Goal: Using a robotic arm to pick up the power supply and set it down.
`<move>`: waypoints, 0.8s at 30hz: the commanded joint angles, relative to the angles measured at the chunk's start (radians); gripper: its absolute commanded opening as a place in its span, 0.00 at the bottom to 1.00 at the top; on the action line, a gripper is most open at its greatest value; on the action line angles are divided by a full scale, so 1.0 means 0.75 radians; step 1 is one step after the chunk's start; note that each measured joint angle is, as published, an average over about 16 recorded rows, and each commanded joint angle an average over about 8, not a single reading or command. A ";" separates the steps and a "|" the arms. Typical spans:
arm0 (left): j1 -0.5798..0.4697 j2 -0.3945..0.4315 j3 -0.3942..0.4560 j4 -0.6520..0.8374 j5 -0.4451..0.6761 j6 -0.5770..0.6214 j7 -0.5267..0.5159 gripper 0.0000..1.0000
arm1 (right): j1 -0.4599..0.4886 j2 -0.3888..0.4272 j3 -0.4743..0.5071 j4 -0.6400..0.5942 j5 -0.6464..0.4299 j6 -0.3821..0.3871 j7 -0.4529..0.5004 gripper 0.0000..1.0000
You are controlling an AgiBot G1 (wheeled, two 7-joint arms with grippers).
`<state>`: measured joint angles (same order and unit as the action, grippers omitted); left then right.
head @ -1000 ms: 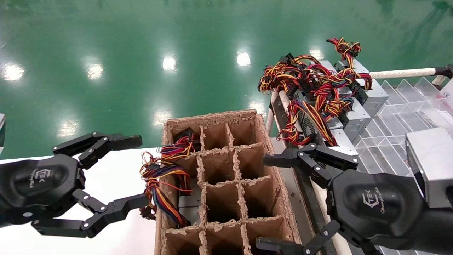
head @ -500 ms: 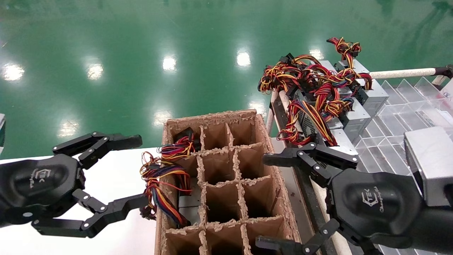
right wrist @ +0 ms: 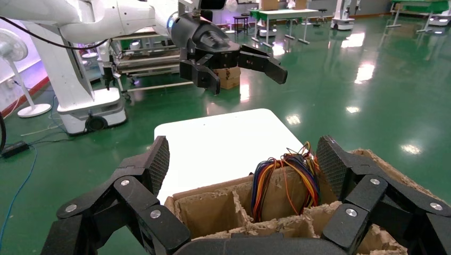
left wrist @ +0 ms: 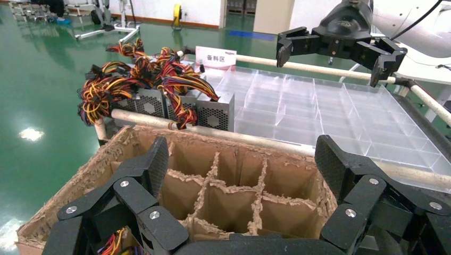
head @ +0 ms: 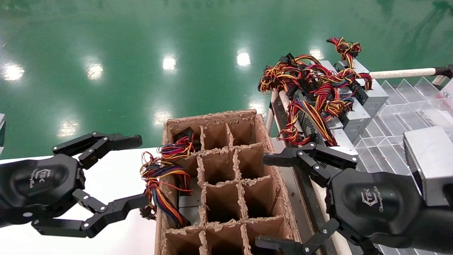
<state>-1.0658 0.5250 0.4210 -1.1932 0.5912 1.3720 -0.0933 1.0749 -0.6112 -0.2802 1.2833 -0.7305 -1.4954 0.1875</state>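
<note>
A power supply (head: 187, 204) stands in a left-side cell of the cardboard box (head: 212, 117). Its metal body is mostly hidden. Its bundle of red, yellow, orange and blue wires (head: 162, 180) spills over the box's left wall and shows again as the wire bundle (right wrist: 287, 175) in the right wrist view. My right gripper (head: 262, 202), with a grey metal box at its wrist, hovers open and empty over the box's right edge. My left gripper (head: 141, 170) is open and empty beside the box's left wall, close to the wires.
More power supplies (head: 350, 113) with tangled wires stand in a row on the rack at the right, behind my right gripper. A clear divided tray (head: 389, 117) lies beyond them. The cardboard box sits on a white table (head: 113, 177), with green floor around.
My right wrist has drifted very slightly to the left. Nothing else has moved.
</note>
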 commanded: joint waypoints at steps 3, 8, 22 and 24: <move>0.000 0.000 0.000 0.000 0.000 0.000 0.000 1.00 | 0.000 0.000 0.000 0.000 0.000 0.000 0.000 1.00; 0.000 0.000 0.000 0.000 0.000 0.000 0.000 1.00 | 0.001 0.000 -0.001 -0.001 0.000 0.000 0.000 1.00; 0.000 0.000 0.000 0.000 0.000 0.000 0.000 1.00 | 0.002 0.000 -0.002 -0.001 0.000 0.000 0.000 1.00; 0.000 0.000 0.000 0.000 0.000 0.000 0.000 1.00 | 0.002 0.000 -0.002 -0.001 0.000 0.000 0.000 1.00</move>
<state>-1.0658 0.5250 0.4210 -1.1932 0.5912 1.3720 -0.0933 1.0762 -0.6113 -0.2816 1.2824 -0.7306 -1.4954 0.1872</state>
